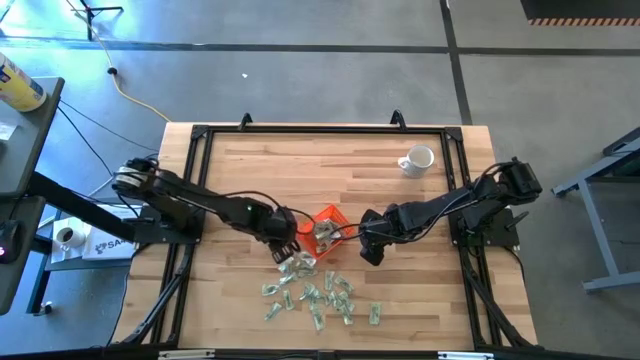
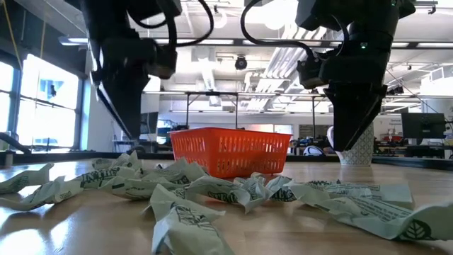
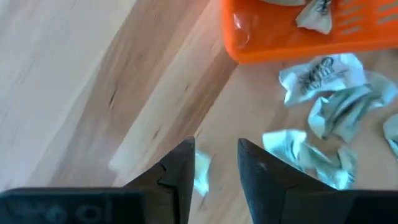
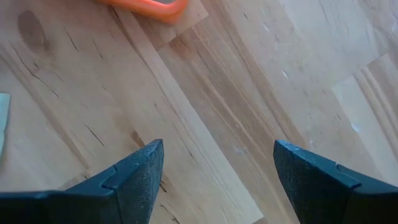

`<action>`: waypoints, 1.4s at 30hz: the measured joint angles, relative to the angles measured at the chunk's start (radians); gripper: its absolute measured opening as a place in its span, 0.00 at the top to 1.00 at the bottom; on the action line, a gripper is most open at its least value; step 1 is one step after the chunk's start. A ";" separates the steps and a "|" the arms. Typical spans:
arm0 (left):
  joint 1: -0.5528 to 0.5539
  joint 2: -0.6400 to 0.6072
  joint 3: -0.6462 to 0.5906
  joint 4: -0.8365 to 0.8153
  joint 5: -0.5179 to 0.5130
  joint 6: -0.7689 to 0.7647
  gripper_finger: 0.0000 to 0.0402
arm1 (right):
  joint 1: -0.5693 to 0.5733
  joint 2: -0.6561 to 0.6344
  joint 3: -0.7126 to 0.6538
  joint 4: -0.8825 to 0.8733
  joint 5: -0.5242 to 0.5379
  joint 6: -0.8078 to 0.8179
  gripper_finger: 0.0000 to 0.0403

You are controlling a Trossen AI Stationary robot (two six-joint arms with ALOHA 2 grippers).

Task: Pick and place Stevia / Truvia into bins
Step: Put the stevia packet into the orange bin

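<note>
Several crumpled pale green and white sachets [image 1: 315, 292] lie flat and scattered on the wooden table near its front edge [image 2: 212, 188] [image 3: 323, 74]. The orange tray [image 1: 331, 214] stands just beyond them [image 2: 230, 152] [image 3: 280, 46] and has a few sachets inside [image 1: 323, 232]. My left gripper [image 1: 287, 247] hangs at the tray's left, pointing down and a little above the table [image 2: 134, 136]. It is open by a narrow gap [image 3: 216, 165], and one sachet [image 3: 202, 174] shows on the table under that gap. My right gripper [image 1: 371, 255] is open wide over bare wood right of the tray [image 4: 217, 162].
A white mug [image 1: 418, 160] stands on the table's far right part. A black frame [image 1: 320, 128] runs around the tabletop. Bare wood lies left of the tray, under the right gripper, and across the table's far half.
</note>
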 joint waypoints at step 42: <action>0.027 0.022 -0.061 -0.013 0.067 0.838 0.52 | 0.000 0.000 0.000 0.012 -0.004 -0.091 0.27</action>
